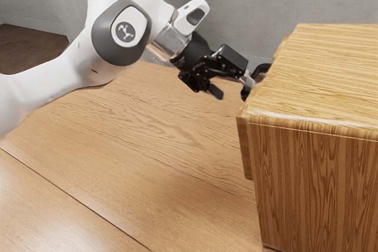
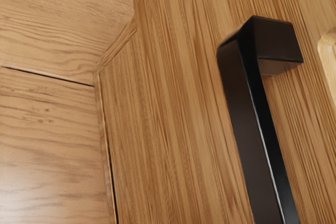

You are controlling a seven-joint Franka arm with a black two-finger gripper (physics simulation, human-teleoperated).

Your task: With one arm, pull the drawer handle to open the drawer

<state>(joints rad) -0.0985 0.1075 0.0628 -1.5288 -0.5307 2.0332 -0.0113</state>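
The black rectangular bar handle sits on the light-oak drawer front, which looks shut in its wooden cabinet. The black two-finger gripper hovers just beside the handle, fingers apart, holding nothing. Closing off-centre could catch only the bar's edge, and the fingers would likely slip off in the pull.

Exterior camera: beside the arm, raised a little; faces across the table toward the cabinet at the exterior view's right; middling distance
Wrist camera: on the arm's hand; faces the drawer front from very near; black handle close by
Shared: the cabinet's drawer side, edge-on in the exterior view
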